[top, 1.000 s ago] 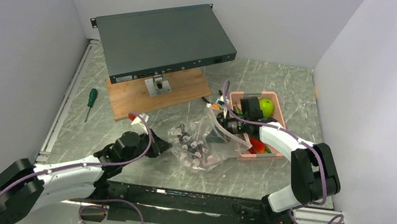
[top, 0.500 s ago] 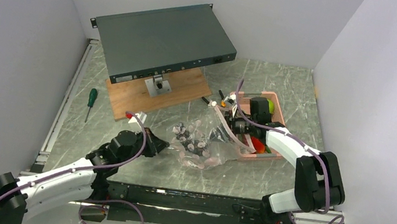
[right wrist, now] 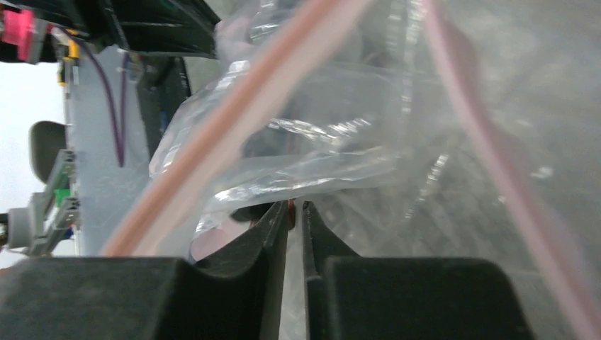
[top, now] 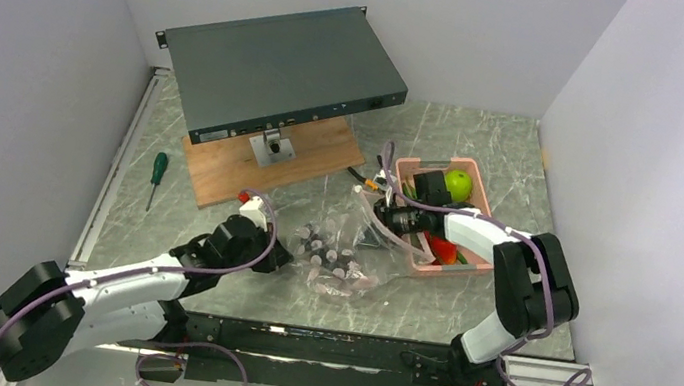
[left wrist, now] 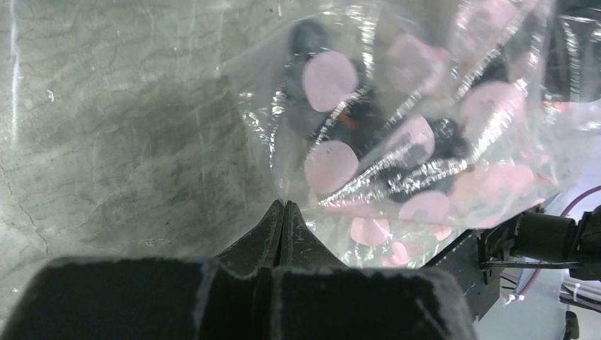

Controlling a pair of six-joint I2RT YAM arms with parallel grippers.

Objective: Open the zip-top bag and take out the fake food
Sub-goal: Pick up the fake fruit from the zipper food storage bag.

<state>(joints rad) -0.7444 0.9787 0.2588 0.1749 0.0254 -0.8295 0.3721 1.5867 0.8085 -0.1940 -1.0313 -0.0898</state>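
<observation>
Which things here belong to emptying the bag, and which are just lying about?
For the job:
- zip-top bag, corner pinched by the left tool
- right tool, at the bag's mouth
- fake food, including the green apple, in the pink basket

Lying about:
- screwdriver
- grey rack unit
- wooden board

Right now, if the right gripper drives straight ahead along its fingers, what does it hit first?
The zip-top bag: its clear film lies straight ahead, just off the tips of the right gripper. I can't tell whether they touch. Nothing nearer shows.
</observation>
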